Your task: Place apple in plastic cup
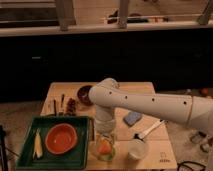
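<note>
The gripper (104, 135) hangs just above the apple (104, 148) in the plastic cup (113, 152).

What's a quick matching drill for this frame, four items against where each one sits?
Items:
1. apple
2. orange bowl
3. blue sponge
4. tool

Places:
A. on the bare table, right of the arm
B. in the green tray
C. right above the plastic cup, pointing down
D. inside the plastic cup

Pairs: 1-D, 2-B, 3-A, 4-C
</note>
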